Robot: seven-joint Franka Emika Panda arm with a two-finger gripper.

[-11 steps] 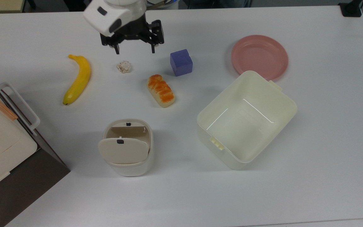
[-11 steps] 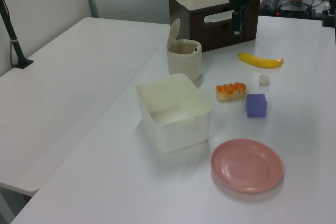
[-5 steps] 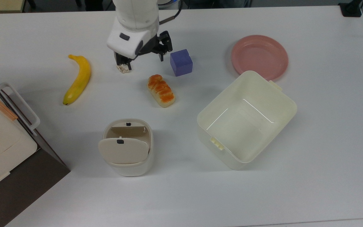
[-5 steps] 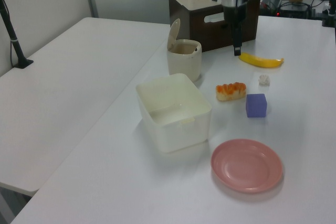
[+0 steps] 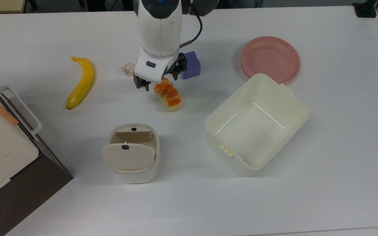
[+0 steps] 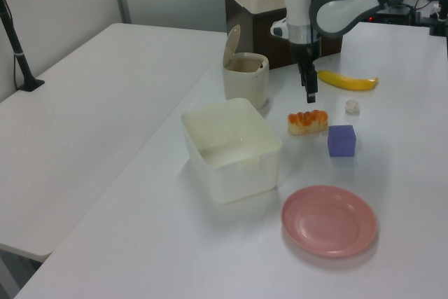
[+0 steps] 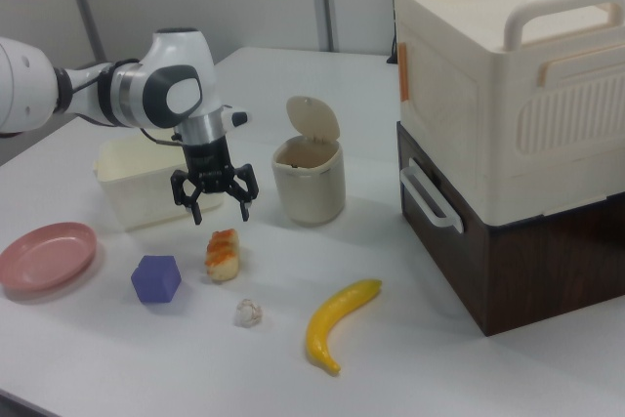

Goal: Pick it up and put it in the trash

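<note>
Now, gripper (image 7: pixel 214 204): seen open, nothing held, above bread loaf (image 7: pixel 223 252).
Paper wad (image 5: pixel 128 69): lay twd desk's banana-side edge from gripper, apart.

The surface (image 5: pixel 307 196) looks smooth and matt white. The wad (image 5: pixel 128 69) is crumpled paper; the bin (image 5: pixel 136 175) and tub (image 5: pixel 241 164) look like smooth cream plastic. The plate (image 5: pixel 270 59) is glossy pink, and the arm (image 5: pixel 160 29) has a shiny white shell.
</note>
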